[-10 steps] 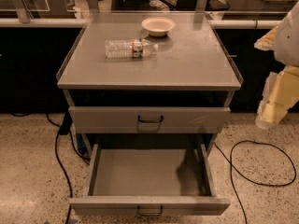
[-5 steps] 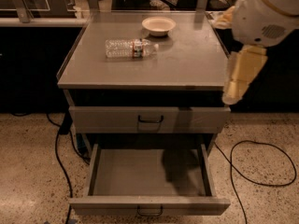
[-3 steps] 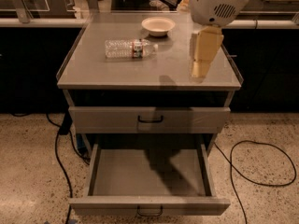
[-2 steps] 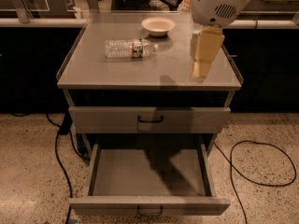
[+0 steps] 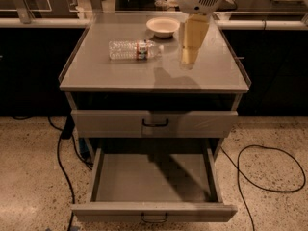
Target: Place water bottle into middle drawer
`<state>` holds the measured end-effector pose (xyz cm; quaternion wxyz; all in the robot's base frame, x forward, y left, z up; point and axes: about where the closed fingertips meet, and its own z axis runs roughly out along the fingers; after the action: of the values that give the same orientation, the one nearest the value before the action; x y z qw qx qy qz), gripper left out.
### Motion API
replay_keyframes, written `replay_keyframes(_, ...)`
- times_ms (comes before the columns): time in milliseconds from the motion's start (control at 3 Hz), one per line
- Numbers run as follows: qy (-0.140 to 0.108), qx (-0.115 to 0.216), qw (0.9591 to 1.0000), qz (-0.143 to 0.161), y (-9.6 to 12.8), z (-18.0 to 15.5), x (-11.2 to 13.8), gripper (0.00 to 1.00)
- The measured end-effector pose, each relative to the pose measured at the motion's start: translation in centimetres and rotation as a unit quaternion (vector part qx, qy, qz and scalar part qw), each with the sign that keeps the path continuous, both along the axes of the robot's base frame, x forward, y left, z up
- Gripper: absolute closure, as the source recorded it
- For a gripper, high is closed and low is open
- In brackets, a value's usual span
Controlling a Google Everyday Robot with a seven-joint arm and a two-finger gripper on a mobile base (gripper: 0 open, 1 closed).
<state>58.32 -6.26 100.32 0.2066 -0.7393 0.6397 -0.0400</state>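
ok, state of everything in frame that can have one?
water bottle: lying on its side on the cabinet top, cap on, not gripped
middle drawer: pulled open, bottle not in it
upper drawer: shut
bowl: upright at the back of the top
gripper: pointing down over the top, right of the bottle, apart from it
cable: looped loose on the floor, right side

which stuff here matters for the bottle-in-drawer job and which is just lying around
Job: water bottle lying on the cabinet top; middle drawer, pulled open; gripper over the top, right of the bottle.
Lying about: cream bowl; shut upper drawer; floor cables.
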Motion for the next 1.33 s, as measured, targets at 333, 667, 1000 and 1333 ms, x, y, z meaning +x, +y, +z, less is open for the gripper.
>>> replay_keyframes(333,0.014,-0.003,0.9998,0.011,2.4,-0.7,4.5,0.00)
replay_keyframes(667,0.024,-0.009,0.9996,0.013,4.4,-1.5,8.0,0.00)
replay_keyframes(1000,0.017,-0.011,0.9997,0.010,6.7,-2.5,12.0,0.00)
replay_keyframes(1333,0.011,-0.008,0.9999,0.005,9.5,-5.0,16.6,0.00)
